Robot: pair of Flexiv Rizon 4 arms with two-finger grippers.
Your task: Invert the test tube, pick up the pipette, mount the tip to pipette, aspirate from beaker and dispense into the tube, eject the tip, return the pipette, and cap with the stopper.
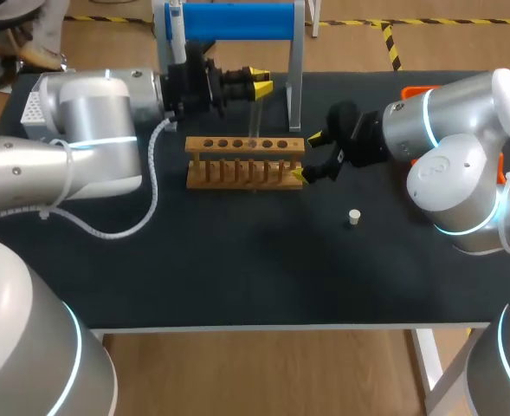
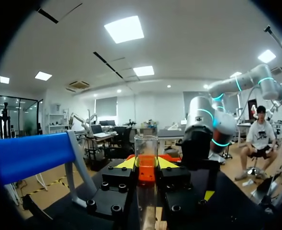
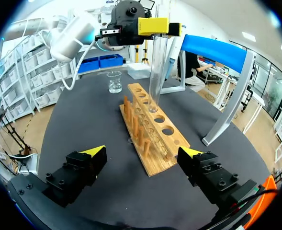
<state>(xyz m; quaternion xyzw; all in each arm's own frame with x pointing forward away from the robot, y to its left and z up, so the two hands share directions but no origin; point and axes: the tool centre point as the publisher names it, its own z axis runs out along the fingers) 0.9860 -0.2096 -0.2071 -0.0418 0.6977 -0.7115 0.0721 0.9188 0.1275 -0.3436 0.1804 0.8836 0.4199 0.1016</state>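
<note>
Glass test tube (image 3: pixel 156 72) hangs upright in the left jaws, which are closed on its upper part from both sides. Its rounded lower end sits at the top rail of the wooden rack (image 1: pixel 246 161), over one of the middle holes; whether it has entered the hole cannot be told. The right jaws stand wide open and hold nothing, level with the rack's right end, one yellow tip to each side of it. A small white stopper (image 1: pixel 353 217) lies alone on the black tabletop (image 1: pixel 237 269), apart from the rack and nearer the front edge. The beaker (image 3: pixel 114 81) stands past the rack's other end. The pipette (image 1: pixel 176 30) hangs on the blue-barred stand (image 1: pixel 237 19) behind the rack.
</note>
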